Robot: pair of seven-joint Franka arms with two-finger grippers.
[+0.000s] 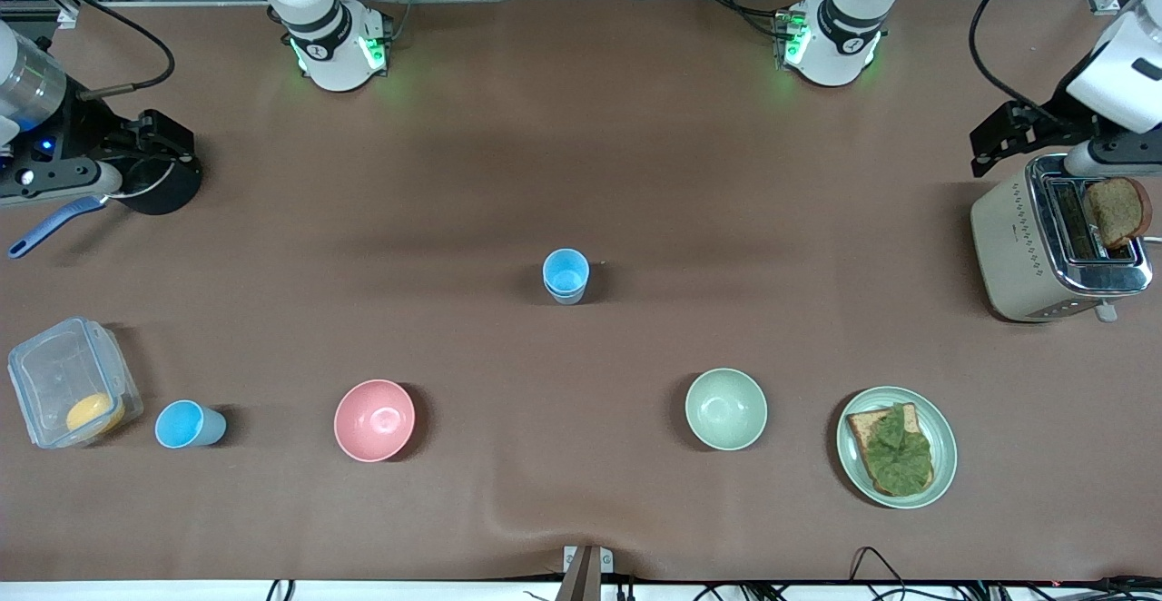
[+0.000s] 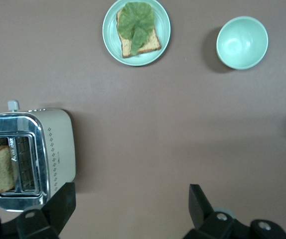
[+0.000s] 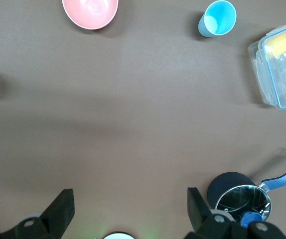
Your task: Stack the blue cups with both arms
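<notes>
A blue cup [image 1: 566,274] stands upright mid-table and looks like one cup nested in another. A single blue cup [image 1: 189,425] [image 3: 217,18] stands beside the clear box at the right arm's end, nearer the front camera. My left gripper [image 1: 994,142] [image 2: 131,201] hangs open and empty over bare table beside the toaster. My right gripper [image 1: 172,142] [image 3: 130,206] is open and empty above the table next to the black pot. Both grippers are well away from the cups.
A pink bowl [image 1: 374,419] and a pale green bowl [image 1: 725,408] sit nearer the front camera. A plate [image 1: 944,456] holds toast with lettuce. A toaster [image 1: 1026,247] holds a bread slice. A clear box [image 1: 54,374] and a black pot [image 1: 163,188] sit at the right arm's end.
</notes>
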